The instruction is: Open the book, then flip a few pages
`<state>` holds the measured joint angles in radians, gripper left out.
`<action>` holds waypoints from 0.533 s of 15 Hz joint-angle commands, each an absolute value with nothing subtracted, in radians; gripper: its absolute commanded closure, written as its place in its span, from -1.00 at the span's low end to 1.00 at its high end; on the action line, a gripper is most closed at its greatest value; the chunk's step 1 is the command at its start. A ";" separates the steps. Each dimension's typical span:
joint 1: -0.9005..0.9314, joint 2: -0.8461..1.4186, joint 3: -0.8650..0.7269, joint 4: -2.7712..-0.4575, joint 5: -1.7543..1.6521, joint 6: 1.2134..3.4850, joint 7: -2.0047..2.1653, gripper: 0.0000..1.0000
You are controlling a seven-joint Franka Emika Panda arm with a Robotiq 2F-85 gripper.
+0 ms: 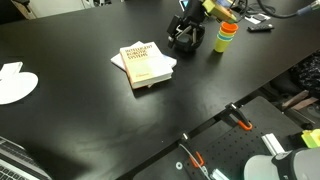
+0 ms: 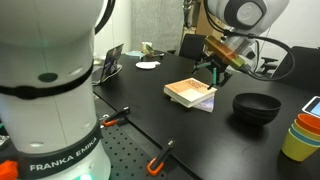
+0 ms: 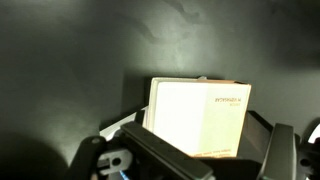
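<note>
The book (image 1: 146,63) lies closed on the black table, cream-yellow cover up with reddish lettering; it also shows in an exterior view (image 2: 190,93) and in the wrist view (image 3: 198,118). Its white pages show only as the page block at the edges. My gripper (image 2: 215,68) hangs open and empty in the air just past the book's far edge, not touching it. In the wrist view the gripper (image 3: 190,165) has its two fingers spread wide at the bottom of the picture, with the book seen between them.
A black bowl (image 2: 256,106) sits beside the book, and a stack of coloured cups (image 2: 303,135) stands beyond it, also seen in an exterior view (image 1: 226,38). A flat white disc (image 1: 15,83) lies far off. Clamps (image 2: 160,160) line the table edge.
</note>
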<state>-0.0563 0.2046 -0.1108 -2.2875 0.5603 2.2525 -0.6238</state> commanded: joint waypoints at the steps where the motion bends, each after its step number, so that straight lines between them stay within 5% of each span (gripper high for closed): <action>1: -0.097 0.309 -0.051 -2.199 0.554 2.269 -0.625 -1.00; 8: -0.156 0.435 0.005 -2.127 0.551 2.278 -0.627 -1.00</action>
